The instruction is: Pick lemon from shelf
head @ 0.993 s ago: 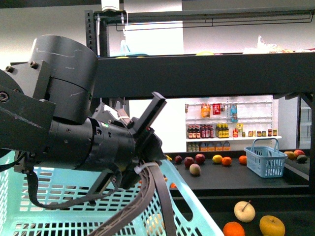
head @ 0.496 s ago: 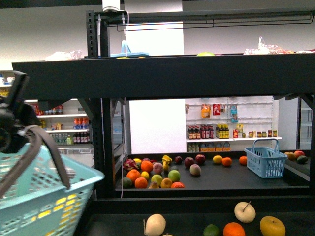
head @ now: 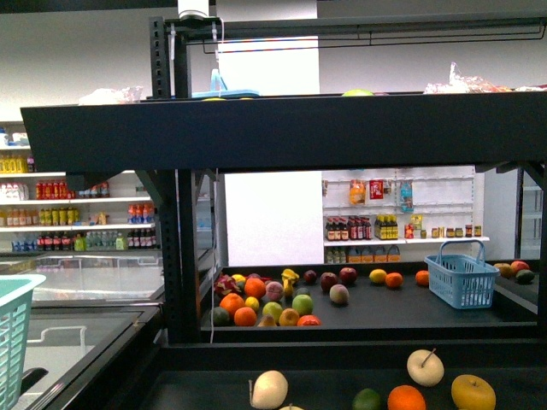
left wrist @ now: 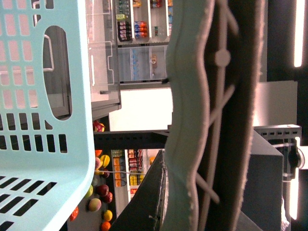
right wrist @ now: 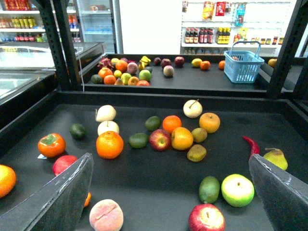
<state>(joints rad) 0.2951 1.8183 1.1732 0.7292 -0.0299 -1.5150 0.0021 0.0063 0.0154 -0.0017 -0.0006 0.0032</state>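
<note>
The black shelf [head: 282, 128] fills the front view, with fruit on its dark decks. A small bright yellow fruit [head: 377, 276], possibly the lemon, lies on the far deck beside an orange; it also shows in the right wrist view [right wrist: 196, 62]. I cannot tell its shape for sure. My right gripper [right wrist: 169, 161] is open and empty, hovering over the near deck [right wrist: 159, 192] among scattered fruit. My left gripper [left wrist: 202, 192] is shut on the basket handle [left wrist: 190, 120] of a teal basket [left wrist: 43, 120], whose corner shows at the front view's lower left [head: 13, 342].
Rounder orange-yellow fruits [right wrist: 210, 122], oranges [right wrist: 109, 144], apples [right wrist: 207, 219], a green apple [right wrist: 237, 189], a peach [right wrist: 106, 216] and a red chilli [right wrist: 251, 144] lie on the near deck. A blue basket [head: 461, 278] stands on the far deck. Upright posts [right wrist: 60, 43] flank the deck.
My left arm and the teal basket have swung left out of the front view; only the basket's corner remains at the lower left. The shelf and fruit now show unobstructed.
</note>
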